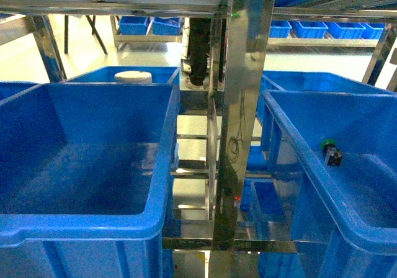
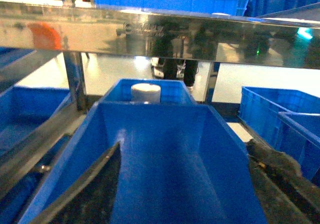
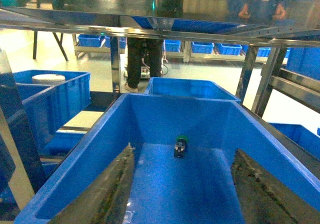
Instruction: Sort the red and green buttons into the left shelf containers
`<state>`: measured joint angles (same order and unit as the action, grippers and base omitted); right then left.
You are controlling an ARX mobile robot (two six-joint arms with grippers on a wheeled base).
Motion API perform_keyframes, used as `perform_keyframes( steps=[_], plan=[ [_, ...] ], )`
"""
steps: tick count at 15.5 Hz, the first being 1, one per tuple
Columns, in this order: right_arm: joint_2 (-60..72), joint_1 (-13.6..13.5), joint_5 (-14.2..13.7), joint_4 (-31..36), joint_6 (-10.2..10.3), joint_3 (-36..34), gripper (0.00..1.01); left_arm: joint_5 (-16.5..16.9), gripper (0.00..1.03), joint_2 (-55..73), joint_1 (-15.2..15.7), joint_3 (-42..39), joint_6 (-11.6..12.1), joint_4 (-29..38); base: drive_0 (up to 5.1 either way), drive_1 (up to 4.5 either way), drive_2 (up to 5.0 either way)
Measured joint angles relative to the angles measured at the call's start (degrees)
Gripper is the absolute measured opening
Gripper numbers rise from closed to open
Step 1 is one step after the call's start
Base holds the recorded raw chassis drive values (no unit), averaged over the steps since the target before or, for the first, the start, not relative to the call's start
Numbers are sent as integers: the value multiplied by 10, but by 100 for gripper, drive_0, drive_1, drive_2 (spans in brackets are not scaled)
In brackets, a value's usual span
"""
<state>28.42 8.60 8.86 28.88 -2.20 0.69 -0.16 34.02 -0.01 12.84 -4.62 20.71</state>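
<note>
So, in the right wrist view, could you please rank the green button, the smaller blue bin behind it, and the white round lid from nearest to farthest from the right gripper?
1. Green button, straight ahead inside the big bin below the right gripper.
2. Smaller blue bin, directly behind, centre.
3. White round lid, far left, in another bin.

Cool blue cast; bright floor (image 1: 142,54) washed out behind; glare on steel post (image 1: 239,135); wrist views soft.

Steel shelf rack (image 1: 239,135) w/ mirror-bright upright, big blue bins L (image 1: 87,225) & R (image 1: 322,185) on it
</note>
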Motion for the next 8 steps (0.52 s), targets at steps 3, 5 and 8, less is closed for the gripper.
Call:
perform_keyframes(
  steps=[3, 5, 8],
  plan=[
    [-70, -77, -77, -79, 13, 0, 24, 1, 36, -47, 0, -48, 35, 2, 0, 0, 0],
    [-106, -89, -87, -110, 14, 0, 2, 1, 10, -77, 0, -68, 36, -9, 0, 0, 0],
    [-149, -88, -87, -152, 14, 0, 2, 2, 2, -125, 0, -92, 37, -34, 0, 0, 0]
  ],
)
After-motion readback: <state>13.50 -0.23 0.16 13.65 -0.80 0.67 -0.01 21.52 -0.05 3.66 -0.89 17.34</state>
